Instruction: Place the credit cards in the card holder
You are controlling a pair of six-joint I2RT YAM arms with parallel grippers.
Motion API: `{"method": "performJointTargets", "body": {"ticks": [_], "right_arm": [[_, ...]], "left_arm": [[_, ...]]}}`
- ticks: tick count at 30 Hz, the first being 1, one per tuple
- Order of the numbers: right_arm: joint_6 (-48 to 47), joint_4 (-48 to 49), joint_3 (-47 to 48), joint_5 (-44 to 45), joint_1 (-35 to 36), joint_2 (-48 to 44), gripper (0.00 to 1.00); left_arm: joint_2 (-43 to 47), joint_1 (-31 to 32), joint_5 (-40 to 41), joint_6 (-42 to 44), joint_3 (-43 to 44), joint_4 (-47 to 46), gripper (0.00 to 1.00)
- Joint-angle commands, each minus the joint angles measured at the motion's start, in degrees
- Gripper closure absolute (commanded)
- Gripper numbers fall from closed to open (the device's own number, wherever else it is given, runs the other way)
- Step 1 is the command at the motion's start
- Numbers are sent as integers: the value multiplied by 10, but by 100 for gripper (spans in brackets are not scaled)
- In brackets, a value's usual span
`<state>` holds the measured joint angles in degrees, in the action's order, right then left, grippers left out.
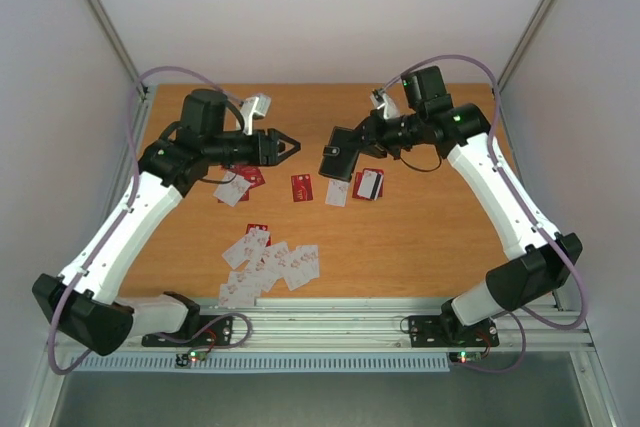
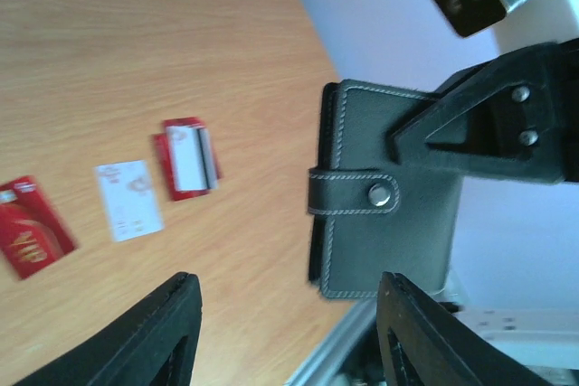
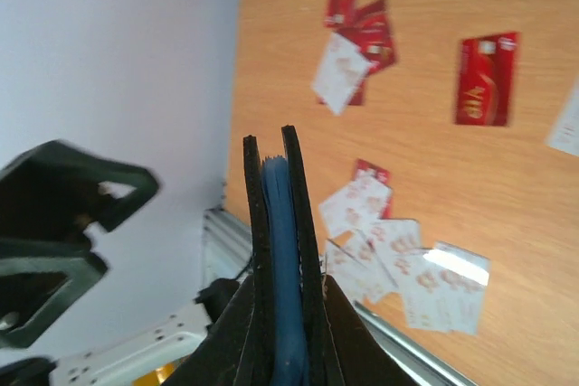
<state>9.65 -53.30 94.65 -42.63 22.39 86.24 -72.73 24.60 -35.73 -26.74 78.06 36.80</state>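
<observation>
- Where the table (image 1: 420, 247) meets its near edge, cards (image 1: 268, 265) are piled, mostly white; more are scattered flat beyond them.
- Above those, the left gripper (image 1: 293, 145) is held spread and empty, pointed rightward.
- Just ahead of its tips, the holder (image 2: 384, 196) is clamped aloft in the right gripper (image 3: 285, 309). Its strap (image 2: 353, 194) is snapped shut and faces the left arm, running parallel to the left jaws' opening.
</observation>
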Motion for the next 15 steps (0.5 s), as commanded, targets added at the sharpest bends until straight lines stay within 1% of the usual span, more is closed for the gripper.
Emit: {"method": "performJointTargets", "body": {"ticks": [1, 4, 6, 8, 11, 15], "right_arm": [[-38, -107, 31, 82, 0, 10, 99], [-36, -124, 33, 95, 1, 7, 99], [-33, -131, 33, 104, 2, 6, 99], [-31, -139, 33, 112, 2, 5, 99], [-29, -155, 37, 127, 3, 4, 99], [-27, -172, 44, 136, 6, 4, 99]], "left_arm": [[9, 19, 110, 92, 34, 120, 46], [-17, 67, 175, 128, 72, 167, 48], [-42, 98, 203, 144, 98, 191, 49], [-59, 115, 214, 142, 110, 195, 50], [-69, 136, 218, 132, 112, 174, 53], [-86, 160, 209, 129, 123, 160, 53]]}}
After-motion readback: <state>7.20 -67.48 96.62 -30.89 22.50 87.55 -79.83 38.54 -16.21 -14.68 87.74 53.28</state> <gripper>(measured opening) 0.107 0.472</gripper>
